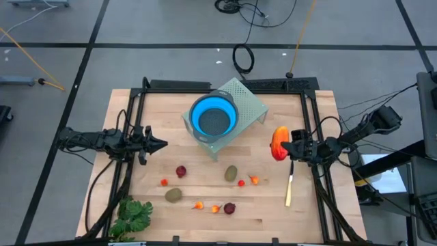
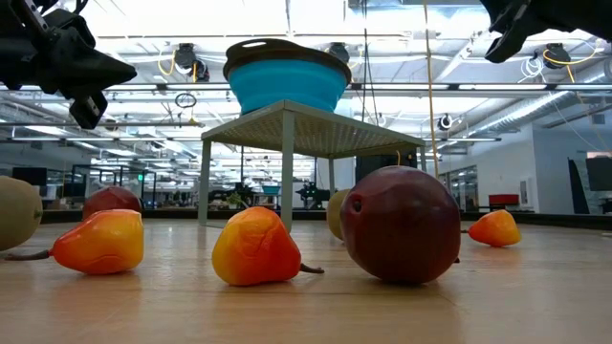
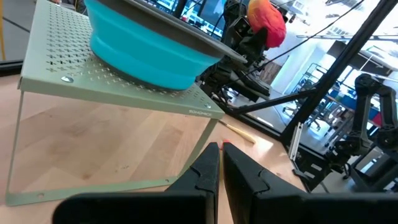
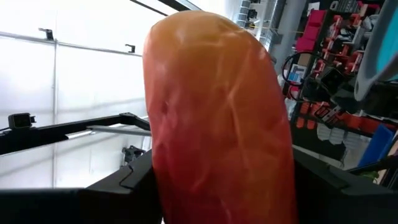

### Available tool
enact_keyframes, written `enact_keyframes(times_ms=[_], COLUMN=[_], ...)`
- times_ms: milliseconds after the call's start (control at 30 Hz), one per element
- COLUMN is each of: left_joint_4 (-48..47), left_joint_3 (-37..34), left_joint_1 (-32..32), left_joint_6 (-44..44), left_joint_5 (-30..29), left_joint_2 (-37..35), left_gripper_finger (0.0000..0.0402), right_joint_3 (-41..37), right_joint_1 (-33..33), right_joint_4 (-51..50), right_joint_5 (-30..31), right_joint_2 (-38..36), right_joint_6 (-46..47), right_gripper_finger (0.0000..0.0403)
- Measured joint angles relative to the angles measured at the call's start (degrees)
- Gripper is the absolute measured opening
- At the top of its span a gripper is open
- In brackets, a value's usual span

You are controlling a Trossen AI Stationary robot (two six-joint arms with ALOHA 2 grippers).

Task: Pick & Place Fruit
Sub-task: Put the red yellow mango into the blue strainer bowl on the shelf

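A long orange-red fruit (image 1: 278, 142) is up off the table at the right, with my right gripper (image 1: 283, 146) shut on it; it fills the right wrist view (image 4: 217, 112). Other fruit lies on the wooden table (image 1: 300, 212): two oval brown-green pieces (image 1: 231, 173) (image 1: 173, 195), two dark red balls (image 1: 181, 171) (image 1: 229, 208) and several tiny orange and red ones (image 1: 255, 180). My left gripper (image 1: 162, 144) waits at the table's left, shut and with nothing in it (image 3: 221, 163). My right gripper pinches the long orange-red fruit between its two fingers (image 4: 124, 180), one on each long side of its lower part (image 4: 217, 193). The fruit reaches out beyond the fingers along their line. It is clear of the table and sticks up above the gripper (image 3: 267, 22).
A blue bowl (image 1: 214, 116) stands on a pale green perforated stand (image 1: 249, 102) at the table's far middle. A slim yellow-handled knife (image 1: 289, 190) lies near the right edge. A green leafy bunch (image 1: 132, 217) lies at the near left corner. A black frame (image 1: 311, 109) edges the table.
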Motion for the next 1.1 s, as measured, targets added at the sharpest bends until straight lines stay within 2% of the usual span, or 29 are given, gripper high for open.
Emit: enact_keyframes(times_ms=[133, 433, 567, 667, 833, 1100], left_joint_4=[0.0, 0.0, -0.02, -0.02, -0.02, -0.02], left_joint_3=[0.0, 0.0, 0.0, 0.0, 0.0, 0.0], left_joint_1=[0.0, 0.0, 0.0, -0.01, 0.0, -0.02], left_joint_6=[0.09, 0.22, 0.17, 0.01, -0.59, -1.29], left_joint_5=[0.0, 0.0, 0.0, -0.02, -0.02, -0.02], left_joint_2=[0.0, 0.02, 0.02, 0.02, 0.02, 0.02], left_gripper_finger=[0.0019, 0.0019, 0.0019, 0.0019, 0.0019, 0.0019], right_joint_3=[0.0, 0.0, 0.0, 0.0, 0.0, 0.0], right_joint_1=[0.0, 0.0, 0.02, 0.0, 0.02, 0.02], right_joint_4=[-0.21, -7.44, -7.73, -7.89, -9.23, -9.94], right_joint_5=[-0.16, -3.52, -5.44, -6.67, -6.68, -6.62], right_joint_2=[0.0, 0.0, 0.0, 0.0, 0.0, 0.0], right_joint_6=[-1.45, -12.65, -23.23, -34.63, -50.89, -71.78], right_gripper_finger=[0.0238, 0.0238, 0.0238, 0.0238, 0.0238, 0.0238])
